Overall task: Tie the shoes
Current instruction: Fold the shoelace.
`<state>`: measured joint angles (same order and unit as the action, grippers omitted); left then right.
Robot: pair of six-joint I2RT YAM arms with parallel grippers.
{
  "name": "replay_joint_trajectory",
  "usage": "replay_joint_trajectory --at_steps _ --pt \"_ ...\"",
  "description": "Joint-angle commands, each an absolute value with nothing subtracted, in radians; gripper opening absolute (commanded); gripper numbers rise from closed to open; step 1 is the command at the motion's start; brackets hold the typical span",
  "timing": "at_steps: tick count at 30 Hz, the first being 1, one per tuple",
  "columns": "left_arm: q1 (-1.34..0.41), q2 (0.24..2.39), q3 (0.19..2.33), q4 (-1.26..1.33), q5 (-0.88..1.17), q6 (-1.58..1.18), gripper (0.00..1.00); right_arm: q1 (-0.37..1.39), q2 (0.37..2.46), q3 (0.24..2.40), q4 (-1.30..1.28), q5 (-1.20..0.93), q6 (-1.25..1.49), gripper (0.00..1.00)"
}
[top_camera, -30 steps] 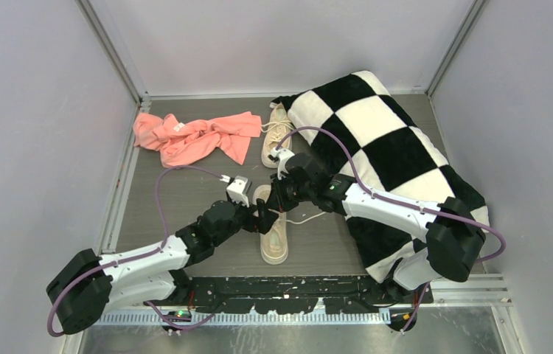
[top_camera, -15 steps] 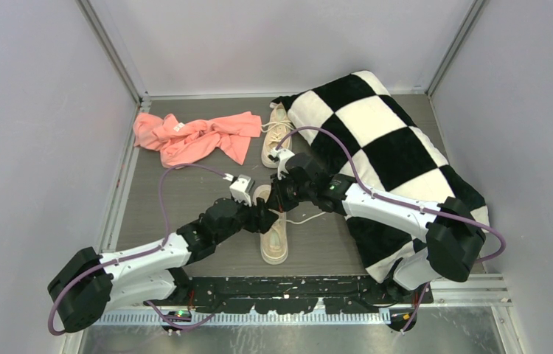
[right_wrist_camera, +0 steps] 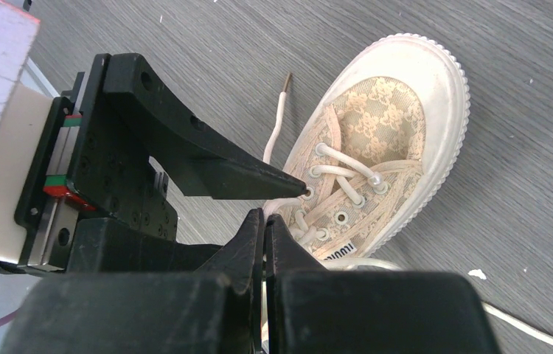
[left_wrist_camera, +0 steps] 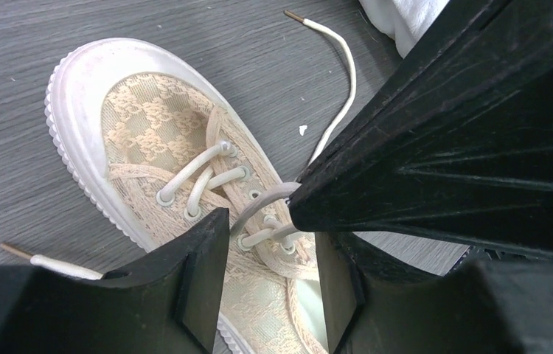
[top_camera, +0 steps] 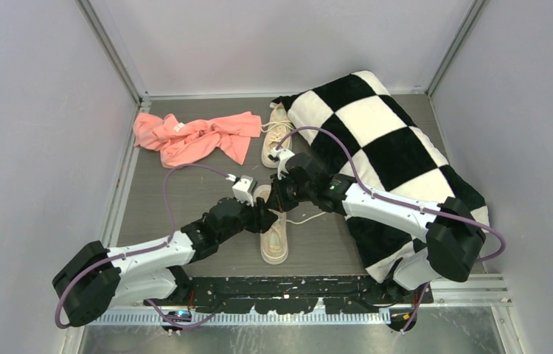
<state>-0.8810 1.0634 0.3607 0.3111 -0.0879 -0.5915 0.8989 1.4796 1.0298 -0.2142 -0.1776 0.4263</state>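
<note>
The near shoe (top_camera: 274, 237), a beige sneaker, lies mid-table with its toe toward the far side. It also shows in the left wrist view (left_wrist_camera: 155, 125) and the right wrist view (right_wrist_camera: 388, 122). My right gripper (right_wrist_camera: 265, 218) is shut on a cream lace (left_wrist_camera: 266, 198) and holds it up just above the eyelets. My left gripper (left_wrist_camera: 270, 254) is open, its jaws straddling the raised lace right below the right gripper's fingers (left_wrist_camera: 436, 147). The grippers meet over the shoe (top_camera: 272, 209). The second shoe (top_camera: 276, 135) lies at the far side beside the pillow.
A black-and-white checkered pillow (top_camera: 399, 155) fills the right side. A pink cloth (top_camera: 192, 138) lies at the far left. Loose lace ends trail on the grey table, one to the right (left_wrist_camera: 336, 51) and one to the left (left_wrist_camera: 49, 262).
My left gripper has barely moved, but its jaws have drawn closer together over the near shoe. The right gripper has stayed in place.
</note>
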Motion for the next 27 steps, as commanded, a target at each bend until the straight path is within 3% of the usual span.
replay_joint_trajectory --at_steps 1,15,27 --pt "-0.876 1.084 0.373 0.402 -0.080 -0.601 0.47 0.896 1.452 1.060 -0.191 -0.181 0.439 0.01" --pt "-0.876 1.081 0.367 0.398 -0.086 -0.598 0.32 0.896 1.454 1.063 -0.189 -0.183 0.440 0.01" --pt "-0.876 1.112 0.375 0.405 -0.066 -0.591 0.31 0.896 1.454 1.066 -0.192 -0.181 0.440 0.01"
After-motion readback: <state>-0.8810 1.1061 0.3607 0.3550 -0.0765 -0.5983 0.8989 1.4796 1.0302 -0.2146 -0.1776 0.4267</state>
